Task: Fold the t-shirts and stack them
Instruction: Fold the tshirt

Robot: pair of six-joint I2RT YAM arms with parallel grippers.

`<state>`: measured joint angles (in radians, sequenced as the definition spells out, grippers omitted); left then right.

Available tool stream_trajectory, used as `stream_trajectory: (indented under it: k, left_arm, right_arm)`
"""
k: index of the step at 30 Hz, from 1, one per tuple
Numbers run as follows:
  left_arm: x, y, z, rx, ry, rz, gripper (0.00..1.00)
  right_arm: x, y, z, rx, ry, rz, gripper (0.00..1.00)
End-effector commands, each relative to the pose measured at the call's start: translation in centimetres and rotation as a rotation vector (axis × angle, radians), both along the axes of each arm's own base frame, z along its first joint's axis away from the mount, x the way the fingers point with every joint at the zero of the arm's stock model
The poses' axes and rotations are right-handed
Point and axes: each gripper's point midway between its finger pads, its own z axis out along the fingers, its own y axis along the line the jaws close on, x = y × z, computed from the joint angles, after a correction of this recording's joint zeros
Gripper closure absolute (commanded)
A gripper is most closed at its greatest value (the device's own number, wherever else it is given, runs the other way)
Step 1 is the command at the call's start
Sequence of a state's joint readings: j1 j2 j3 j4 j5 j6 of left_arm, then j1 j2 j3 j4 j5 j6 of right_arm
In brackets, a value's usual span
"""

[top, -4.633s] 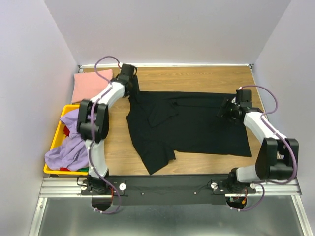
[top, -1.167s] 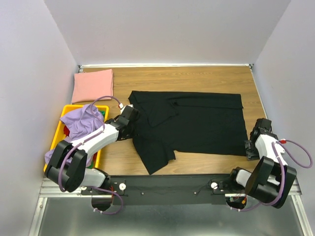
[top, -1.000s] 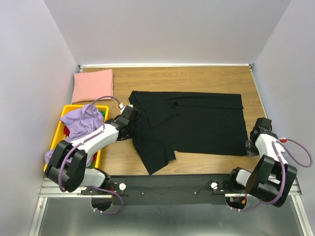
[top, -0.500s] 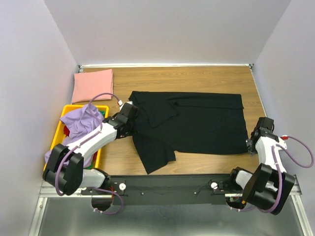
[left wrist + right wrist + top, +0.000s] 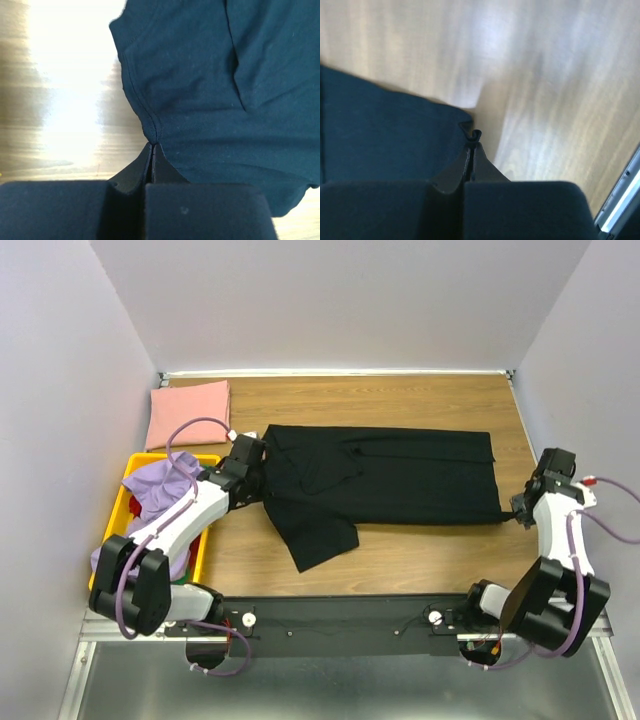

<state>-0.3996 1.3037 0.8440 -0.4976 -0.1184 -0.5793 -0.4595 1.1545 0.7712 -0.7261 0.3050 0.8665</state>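
Wooden table (image 5: 400, 400), black t-shirt (image 5: 400, 480) — edges tight in left claw (image 5: 152, 146) and right claw (image 5: 473, 144), grips hidden overhead

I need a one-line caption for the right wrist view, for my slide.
Right gripper shut on a corner of the black t-shirt, over the wooden table.

Robotics lab booth; plain white walls (image 5: 340, 300); aluminium rail (image 5: 118, 622); wooden tabletop (image 5: 400, 400)
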Motion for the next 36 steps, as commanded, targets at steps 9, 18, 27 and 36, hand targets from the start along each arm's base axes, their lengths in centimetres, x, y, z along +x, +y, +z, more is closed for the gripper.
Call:
stream_trajectory:
  k: [9,18,27,36]
  left_arm:
    - [3.5,0.7,-1.3,0.035,0.024,-0.024,1.0]
    - [6.6,1.6,-0.8,0.086,0.019,-0.011,1.0]
    - [7.7,1.7,-1.8,0.104,0.044,-0.011,1.0]
    - [8.9,2.5,-1.7,0.103,0.038,0.02,1.0]
  right_arm:
    - [5.6,-0.9,-0.6,-0.023,0.072,0.233,0.99]
    - [8.5,-0.7,-0.9,-0.098,0.134,0.344,0.99]
    - [10.0,-0.5,-2.0,-0.148,0.206,0.38,0.99]
    - [11.1,-0.9,-2.9,-0.159,0.222,0.384,0.99]
